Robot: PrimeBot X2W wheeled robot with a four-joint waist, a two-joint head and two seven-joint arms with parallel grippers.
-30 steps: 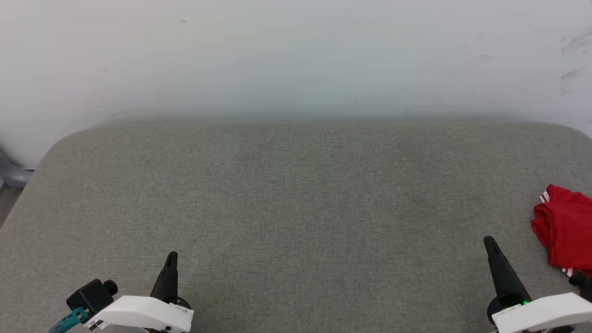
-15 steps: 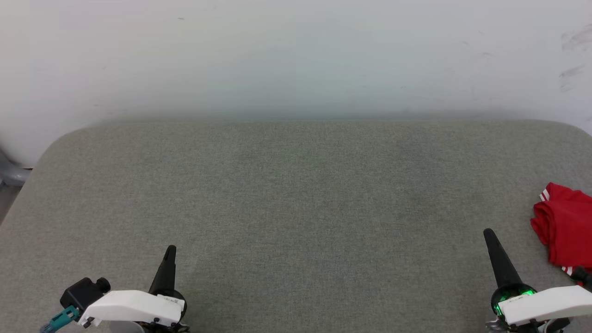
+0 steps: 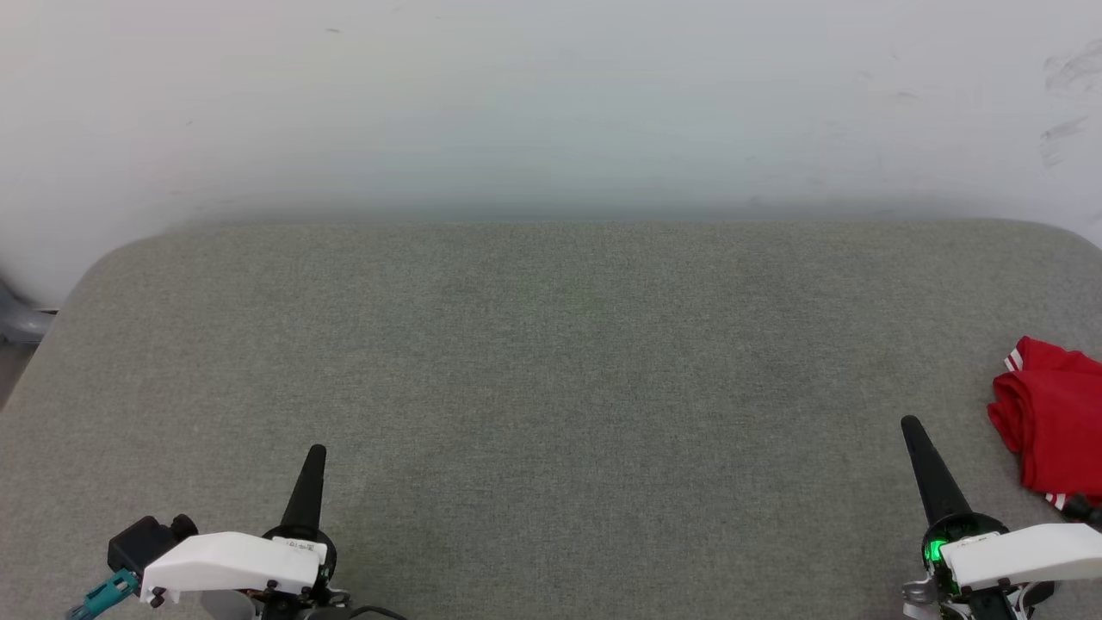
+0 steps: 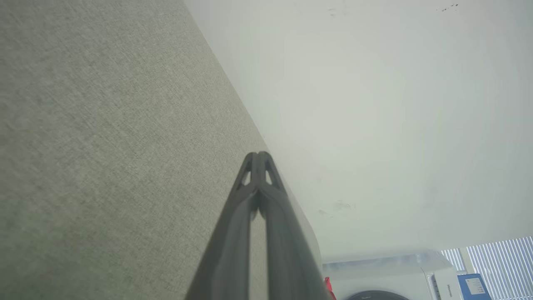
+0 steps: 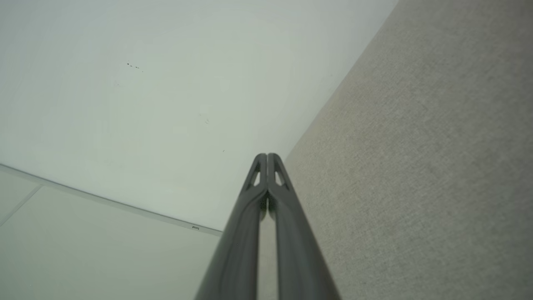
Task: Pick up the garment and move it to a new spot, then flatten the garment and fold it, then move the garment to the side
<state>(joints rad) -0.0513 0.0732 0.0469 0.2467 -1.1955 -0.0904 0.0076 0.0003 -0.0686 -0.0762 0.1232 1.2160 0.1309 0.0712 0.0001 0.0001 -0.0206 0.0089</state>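
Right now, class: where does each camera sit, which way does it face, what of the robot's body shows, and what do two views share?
Head view: on the head, facing forward and down at the grey fabric surface and white wall; left gripper and right gripper, both shut; the garment at right.
Left wrist view: on the left wrist, looking along its closed fingers toward the wall.
Right wrist view: on the right wrist, along its closed fingers likewise.
Shared: both wrist views show surface meeting wall.

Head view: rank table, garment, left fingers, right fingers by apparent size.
1. table
2. garment, cut off by the frame edge
3. left fingers and right fingers: look alike, not ranked
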